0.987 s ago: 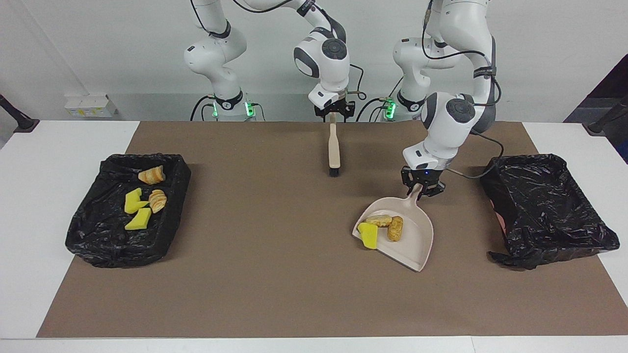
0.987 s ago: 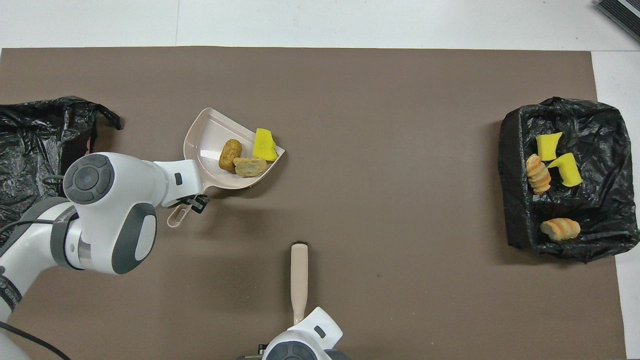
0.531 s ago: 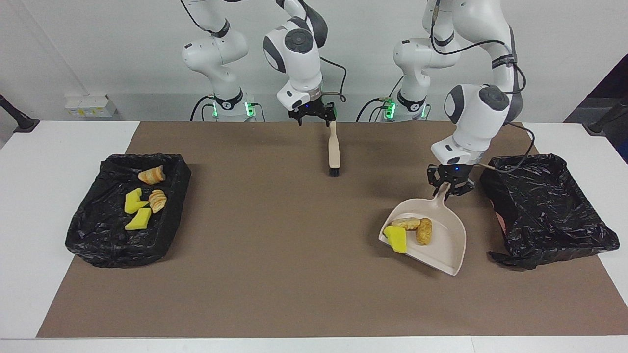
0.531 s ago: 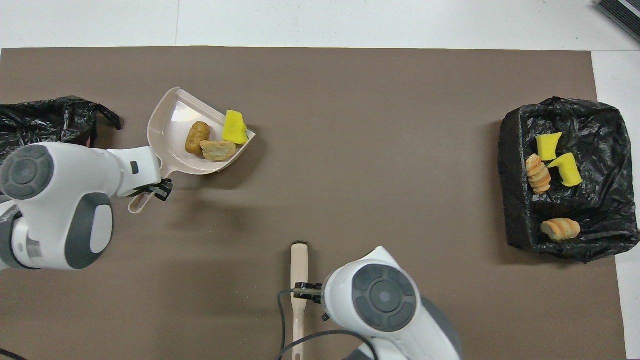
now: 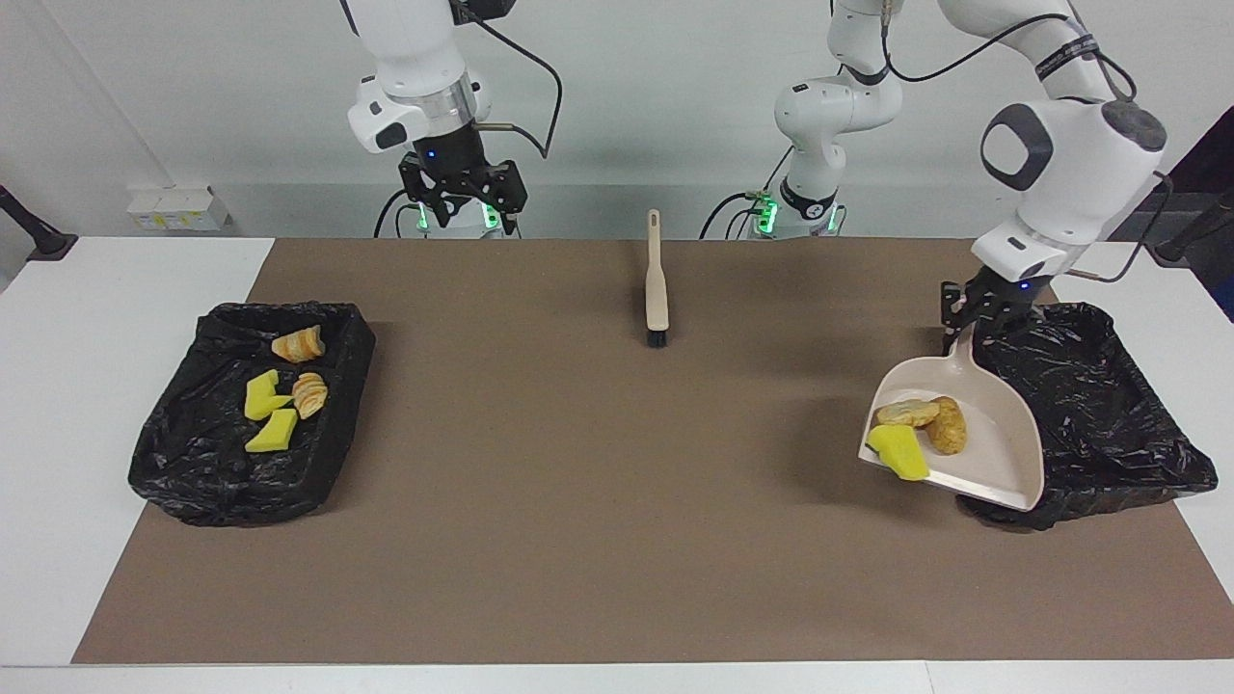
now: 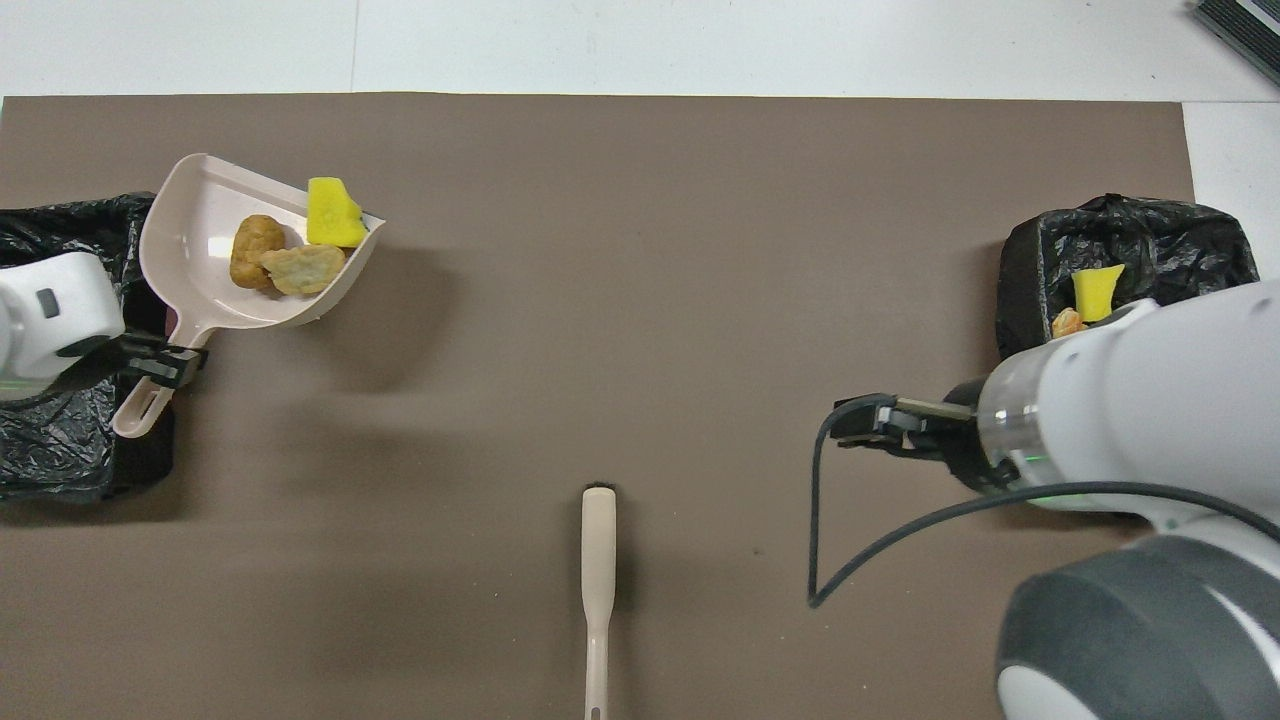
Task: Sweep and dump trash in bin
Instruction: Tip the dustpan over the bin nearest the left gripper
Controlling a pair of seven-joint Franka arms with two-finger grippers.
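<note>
Three scraps ride in the beige plastic dustpan point(image 5: 974, 439) in the facing view: a bright yellow sponge chunk point(image 5: 898, 451) at the open lip, a pale beige lump point(image 5: 906, 413) and a golden-brown bread-like piece point(image 5: 948, 425) just beside it. The left gripper point(image 5: 976, 323) is clenched on the pan's handle, carrying it in the air at the edge of the black-lined bin point(image 5: 1089, 405) at the left arm's end of the table. Four more scraps point(image 5: 285, 387) lie in the other black-lined bin point(image 5: 202, 463) at the right arm's end. The right gripper point(image 5: 465, 193) hangs up near its base, fingers spread, holding nothing; that arm is moving. The beige-handled brush with black bristles point(image 5: 656, 284) lies on the brown mat point(image 5: 540, 501), handle toward the robots, bristles away.

Overhead now: the pan point(image 6: 200, 250) runs long from handle to lip, handle toward the robots, lip pointing away and toward the table's middle — not into the bin point(image 6: 50, 440). To dump well, I'd say carry the pan fully over the liner first, swing the lip round over it, then tip; that yellow chunk point(image 6: 333, 212) sits right on the edge and could slide off early.
</note>
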